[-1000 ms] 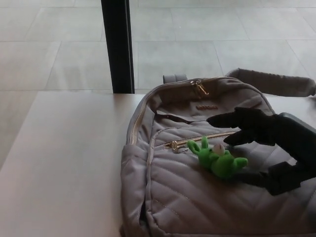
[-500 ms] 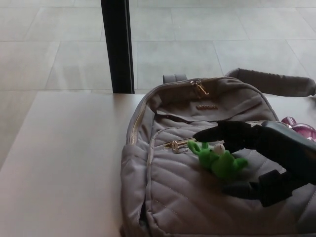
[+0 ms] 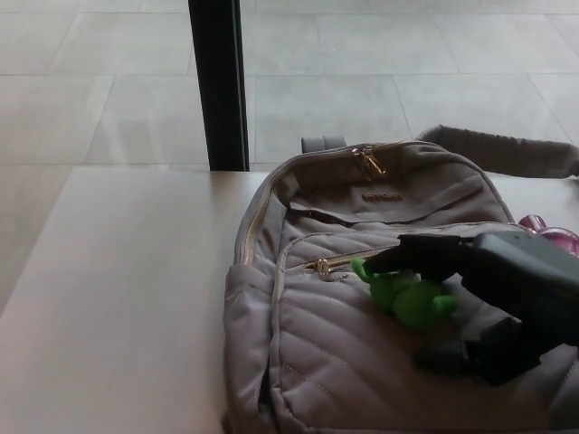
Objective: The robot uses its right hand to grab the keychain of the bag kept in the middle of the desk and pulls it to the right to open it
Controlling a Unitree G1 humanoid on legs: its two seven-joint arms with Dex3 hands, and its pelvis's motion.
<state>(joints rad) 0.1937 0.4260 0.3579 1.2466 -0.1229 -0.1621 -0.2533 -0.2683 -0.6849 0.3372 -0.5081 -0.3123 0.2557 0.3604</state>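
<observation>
A grey quilted backpack (image 3: 335,362) lies flat on the pale desk (image 3: 118,289). A green frog keychain (image 3: 412,298) hangs from the gold front-pocket zipper (image 3: 330,264), which is closed with its pull at the left end. My right hand (image 3: 493,294) comes in from the right and straddles the frog. Its fingers (image 3: 421,254) lie just above the toy, covering its top, and the thumb (image 3: 448,355) rests on the bag below it. A gap remains between fingers and thumb, so the hand is open. My left hand does not show.
A black post (image 3: 219,81) stands behind the desk's far edge. The bag's shoulder strap (image 3: 507,149) trails to the back right. A pink object (image 3: 550,233) peeks out behind my hand. Gold pulls (image 3: 369,161) sit at the bag's top.
My right hand has slid left and lowered over the frog keychain, its fingers now covering the toy's head. The bag has not moved.
</observation>
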